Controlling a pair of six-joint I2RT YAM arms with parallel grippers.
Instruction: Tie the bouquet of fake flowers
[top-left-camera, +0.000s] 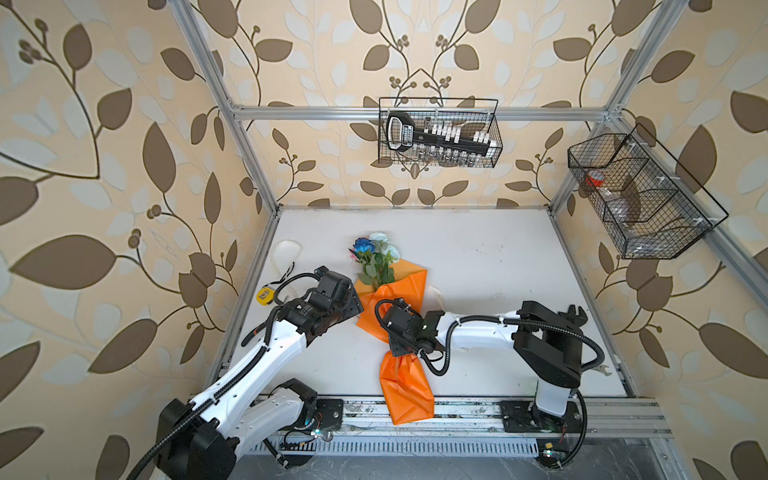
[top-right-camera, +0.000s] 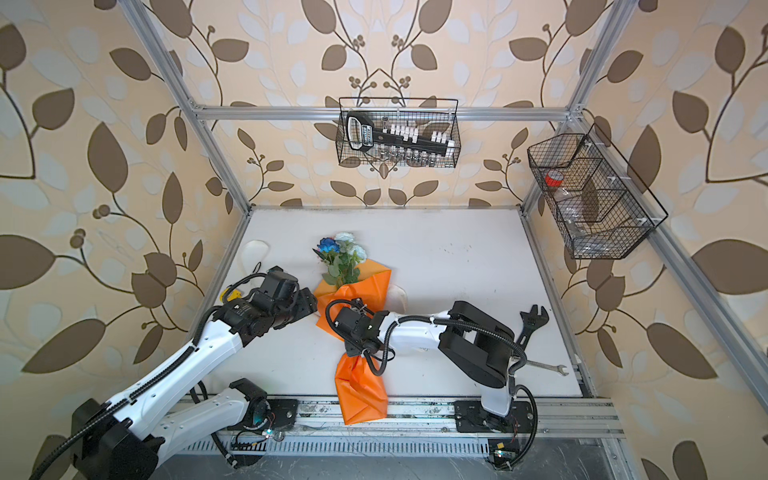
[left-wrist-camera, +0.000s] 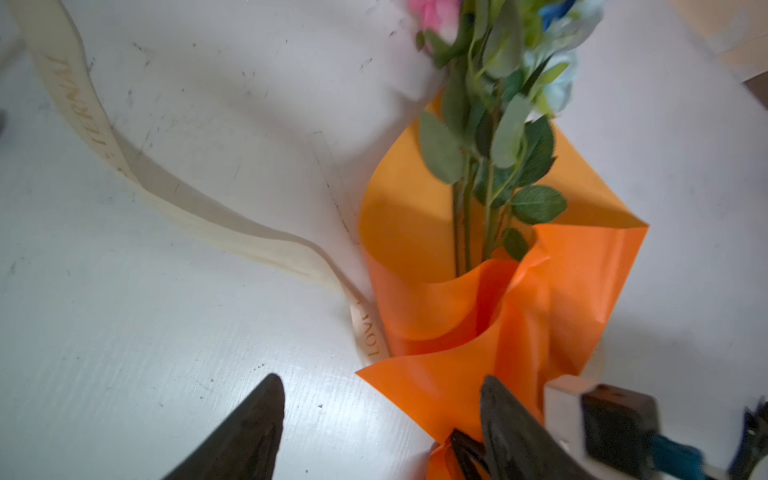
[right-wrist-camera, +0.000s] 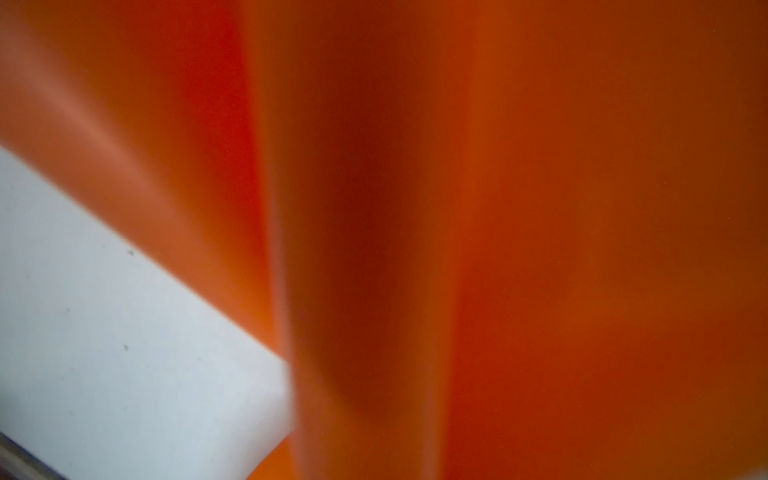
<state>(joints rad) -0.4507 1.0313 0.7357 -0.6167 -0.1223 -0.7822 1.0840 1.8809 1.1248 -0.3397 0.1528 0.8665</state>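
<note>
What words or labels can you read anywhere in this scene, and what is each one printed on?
"LOV", then a letter cut off at the edge: on the cream ribbon, right beside the bouquet.
"TERNAL", faint, its start unclear: on the same ribbon, farther along.
Label on the handle of the black socket holder in the hanging wire basket: too small to read.
</note>
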